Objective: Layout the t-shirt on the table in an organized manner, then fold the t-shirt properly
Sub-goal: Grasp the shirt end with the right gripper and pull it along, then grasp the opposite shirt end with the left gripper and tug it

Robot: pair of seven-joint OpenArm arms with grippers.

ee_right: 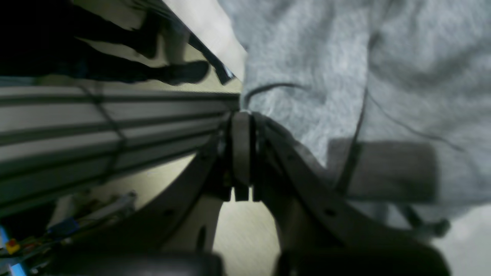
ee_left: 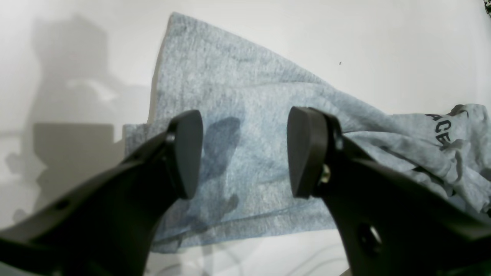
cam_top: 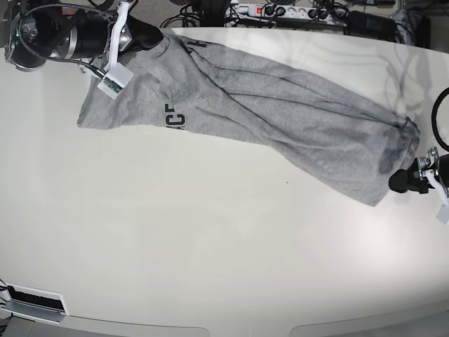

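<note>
The table (cam_top: 210, 267) is a broad glossy off-white top with curved edges, and most of it lies bare in the base view. The t-shirt (cam_top: 280, 119) stretches across its far half as a long heather-grey band, running from the far corner on that view's left down toward the edge on that view's right. It is twisted and creased along its length, with parts of black block lettering (cam_top: 175, 118) showing on a fold near the left end. One end is lifted off the table at the far corner; the other end lies flat.

The right gripper (ee_right: 241, 153) sits at that far corner, its fingers pressed fully together on an edge of the t-shirt, with grey cloth hanging just beside them in the right wrist view. The left gripper (ee_left: 245, 153) hovers at the flat end of the shirt, its fingers (ee_left: 188, 153) partly open with nothing between them. Through that gap the left wrist view shows plain grey cloth lying on the table. Beyond the table's far edge lie a power strip (cam_top: 270, 10) and dark cables.
</note>
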